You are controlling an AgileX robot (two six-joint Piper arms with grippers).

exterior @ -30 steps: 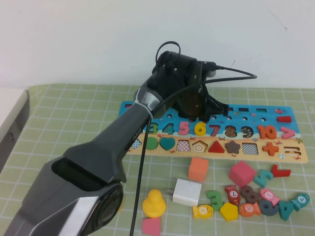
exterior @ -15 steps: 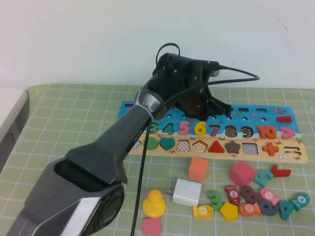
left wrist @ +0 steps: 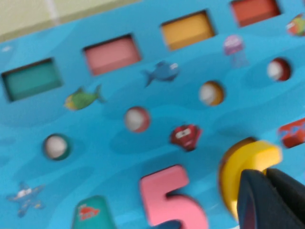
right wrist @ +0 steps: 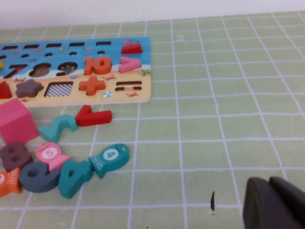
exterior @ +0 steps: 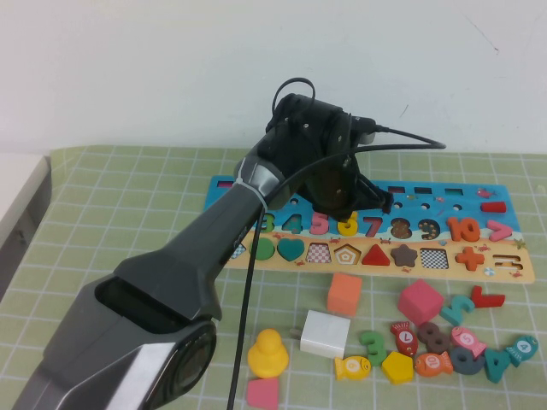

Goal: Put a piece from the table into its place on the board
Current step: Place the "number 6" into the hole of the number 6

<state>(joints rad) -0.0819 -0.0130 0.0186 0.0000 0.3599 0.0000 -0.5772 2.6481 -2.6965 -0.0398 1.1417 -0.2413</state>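
The yellow numeral 6 point(exterior: 347, 226) lies on the blue part of the board point(exterior: 444, 202), between the pink 5 point(exterior: 320, 223) and the red 7. My left gripper point(exterior: 341, 205) hangs right over it and hides its top. In the left wrist view the dark fingers point(left wrist: 252, 195) are closed together and hang above the yellow 6 point(left wrist: 238, 160), beside the pink 5 point(left wrist: 174, 195) on the board point(left wrist: 119, 143). My right gripper point(right wrist: 272, 202) is shut and empty over the bare green table point(right wrist: 214, 119), out of the high view.
Loose pieces lie in front of the board: an orange cube point(exterior: 344, 293), a pink cube point(exterior: 419, 301), a white block point(exterior: 326, 333), a yellow duck point(exterior: 267, 353), several numerals and fish point(exterior: 453, 346). The left arm spans the table's left half.
The left gripper has shifted slightly down and left over the board. It now covers the top of the yellow 6, which showed whole before.
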